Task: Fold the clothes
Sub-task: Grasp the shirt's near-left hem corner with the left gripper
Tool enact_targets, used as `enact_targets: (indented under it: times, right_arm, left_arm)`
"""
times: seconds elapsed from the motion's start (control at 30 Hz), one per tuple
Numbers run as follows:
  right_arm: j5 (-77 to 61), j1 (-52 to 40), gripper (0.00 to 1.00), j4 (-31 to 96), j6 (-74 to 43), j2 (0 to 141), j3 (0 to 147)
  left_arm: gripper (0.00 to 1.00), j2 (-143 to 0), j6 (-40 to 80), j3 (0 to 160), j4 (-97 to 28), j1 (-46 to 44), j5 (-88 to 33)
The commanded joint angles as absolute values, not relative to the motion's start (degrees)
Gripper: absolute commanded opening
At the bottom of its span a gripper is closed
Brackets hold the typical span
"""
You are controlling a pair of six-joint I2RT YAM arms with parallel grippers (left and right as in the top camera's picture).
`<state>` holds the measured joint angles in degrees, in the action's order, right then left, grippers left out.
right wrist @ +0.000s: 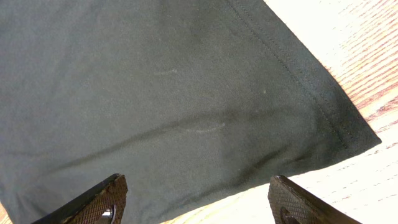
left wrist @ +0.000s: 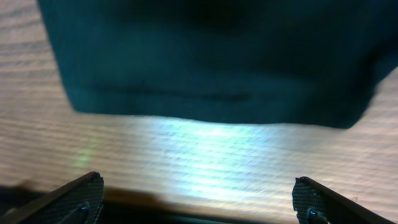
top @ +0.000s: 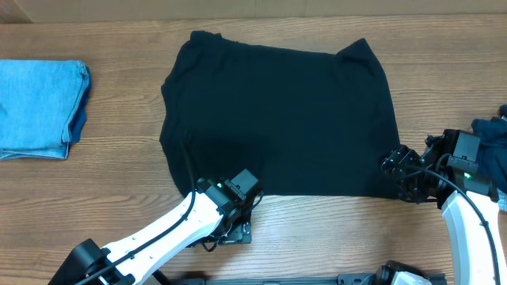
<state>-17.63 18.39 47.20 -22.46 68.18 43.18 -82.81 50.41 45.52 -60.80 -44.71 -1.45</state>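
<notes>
The clothes' main piece, a plain black T-shirt, lies spread flat on the middle of the wooden table. My left gripper sits at the shirt's near hem, left of centre. In the left wrist view the gripper is open over bare wood, with the hem a little ahead of the fingertips. My right gripper is at the shirt's near right corner. The right wrist view shows this gripper open, straddling the shirt's edge, with nothing pinched.
A folded light blue denim garment lies at the far left of the table. A dark navy garment is bunched at the right edge, behind my right arm. Bare wood surrounds the shirt.
</notes>
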Motion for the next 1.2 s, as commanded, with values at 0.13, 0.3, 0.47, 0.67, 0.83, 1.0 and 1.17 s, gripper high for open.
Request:
enact_targets:
  times: [0.13,0.3,0.47,0.67,0.83,1.0,1.17]
  right_arm:
    - [-19.2,18.7,0.77,47.2,-22.0,67.6,44.0]
    - [-19.2,18.7,0.77,47.2,-22.0,67.6,44.0]
    - [-19.2,18.7,0.77,47.2,-22.0,67.6,44.0]
    - [-19.2,18.7,0.77,47.0,-22.0,67.6,44.0]
    - [-19.2,18.7,0.77,47.0,-20.9,67.6,44.0]
    - [-19.2,18.7,0.77,47.0,-20.9,67.6,44.0]
    - [-19.2,18.7,0.77,47.0,-20.9,67.6,44.0]
  left_arm:
    - [1.0,-83.1,49.2,46.6,-56.6,-31.6,-2.7]
    - [1.0,-83.1,45.2,46.5,-56.0,-24.8,-4.6]
    - [1.0,-83.1,41.1,44.7,-52.3,-22.0,-7.6]
    - [0.97,-82.3,35.9,38.6,-47.9,-18.0,-14.7]
    - [0.97,-79.4,37.5,34.9,-46.1,-17.9,-14.7]
    - [0.97,-75.7,37.7,33.7,-46.7,-17.9,-13.4]
    - [1.0,-71.6,40.0,33.7,-49.8,-17.9,-9.0]
